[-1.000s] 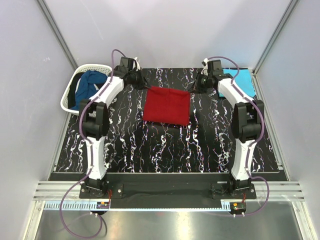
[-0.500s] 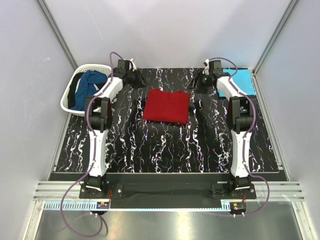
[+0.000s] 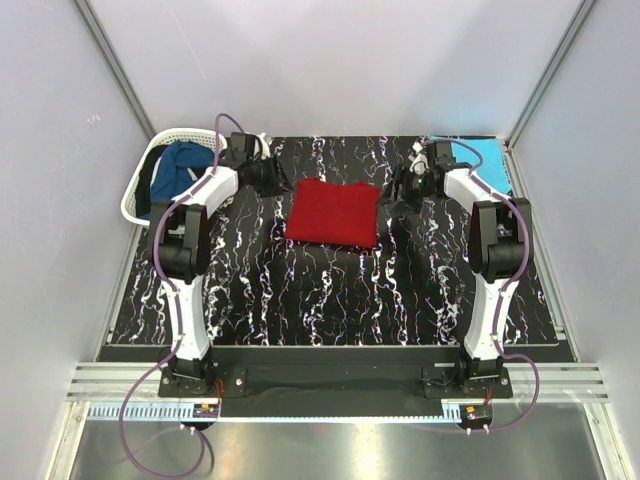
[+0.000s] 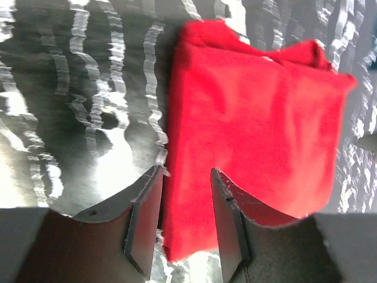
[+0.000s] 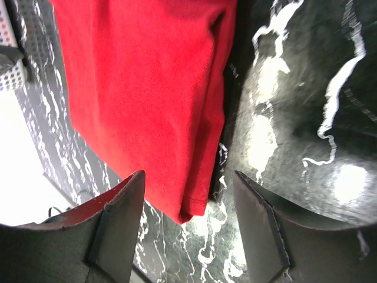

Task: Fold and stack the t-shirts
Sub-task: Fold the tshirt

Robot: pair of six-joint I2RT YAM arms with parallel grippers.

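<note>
Nearest us the table (image 3: 330,300) offers open room. Mid-table lies the folded red t-shirt (image 3: 333,212). Our left gripper (image 4: 185,177) hangs at its left edge, narrowly parted and empty; our right gripper (image 5: 188,180) — parted wider, empty — at its right edge. We should pinch both edges evenly. Beyond: the turquoise t-shirt (image 3: 487,160) far right, the dark blue t-shirt (image 3: 180,168) in the basket (image 3: 133,205), far left.

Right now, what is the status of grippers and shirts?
Left gripper open, right gripper open, both flanking folded deep red cloth t-shirt. Dark blue t-shirt in white lattice basket. Nothing blocking.
</note>
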